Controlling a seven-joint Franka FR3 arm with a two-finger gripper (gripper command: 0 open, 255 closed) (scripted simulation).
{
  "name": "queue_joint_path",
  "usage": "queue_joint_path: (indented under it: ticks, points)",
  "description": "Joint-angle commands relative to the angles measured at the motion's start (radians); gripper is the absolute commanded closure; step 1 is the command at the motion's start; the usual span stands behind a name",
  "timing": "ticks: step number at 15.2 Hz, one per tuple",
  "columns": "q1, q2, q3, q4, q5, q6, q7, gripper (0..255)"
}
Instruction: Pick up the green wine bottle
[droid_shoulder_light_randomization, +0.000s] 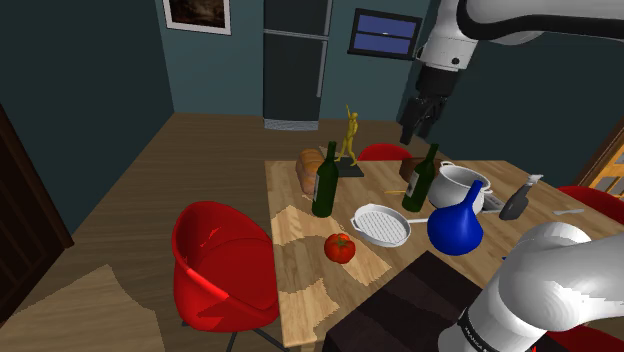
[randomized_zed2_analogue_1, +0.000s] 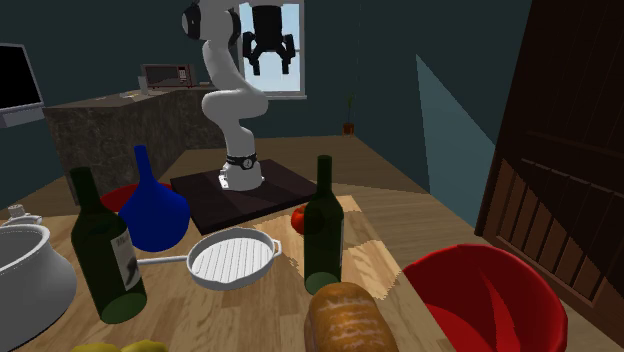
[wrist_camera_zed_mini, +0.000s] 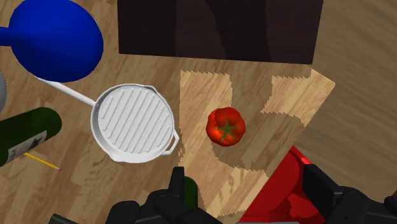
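Black gripper (droid_shoulder_light_randomization: 418, 132) wide open and empty, high above wooden table (droid_shoulder_light_randomization: 300, 272); green wine bottle (droid_shoulder_light_randomization: 325, 180) upright

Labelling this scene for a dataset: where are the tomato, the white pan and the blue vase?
tomato (wrist_camera_zed_mini: 226, 126): wrist view, on its green stem star.
pan (droid_shoulder_light_randomization: 381, 225): shoulder view, on its ribbed inside.
vase (randomized_zed2_analogue_1: 155, 215): second exterior view, on its round belly.

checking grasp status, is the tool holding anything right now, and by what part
Nothing is held: the tool hangs open high above the table, clear of both green wine bottles.
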Motion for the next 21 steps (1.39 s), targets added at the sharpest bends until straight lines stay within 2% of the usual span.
queue_joint_path:
  ticks: [1, 11, 21]
  points:
    - [0.000, 0.000, 0.000, 0.000, 0.000, 0.000, 0.000, 0]
    - [-0.011, 0.354, -0.014, 0.127, -0.015, 0.228, 0.015, 0]
    - [-0.022, 0.733, -0.032, 0.387, -0.016, 0.348, 0.026, 0]
